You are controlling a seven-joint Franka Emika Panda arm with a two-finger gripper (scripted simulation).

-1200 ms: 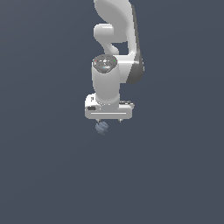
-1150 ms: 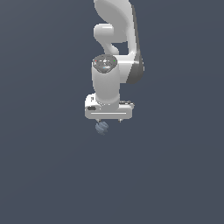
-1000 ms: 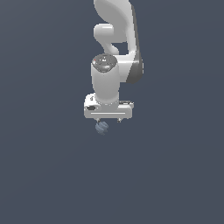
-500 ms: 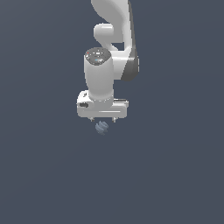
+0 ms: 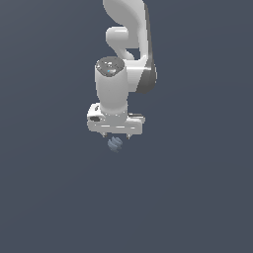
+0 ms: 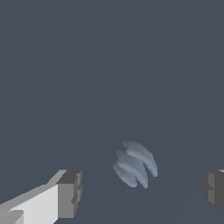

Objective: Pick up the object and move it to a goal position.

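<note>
1. Hanging under the white arm, my white two-fingered claw has its jaws spread wide, gripping nothing.
2. From the wrist view I see one grey fingertip pad on one side and the other at the opposite edge of the frame, with a broad gap between them.
3. Between those pads, touching neither, sits the small blue-grey roundish lump with faint darker stripes; it lies nearer the middle of the gap than either pad.
4. On the exterior view the same lump shows just below the claw's white bar, much narrower than the bar, on the plain dark grey-blue floor.
5. Against the earlier frames, I see the arm's wrist section has shifted toward the exterior view's left, and the bar with it; the round cap on top of the wrist now sits further left as well.
6. The lump has kept its place on the floor through all of those frames.
7. I see no container of any kind in either view.
</note>
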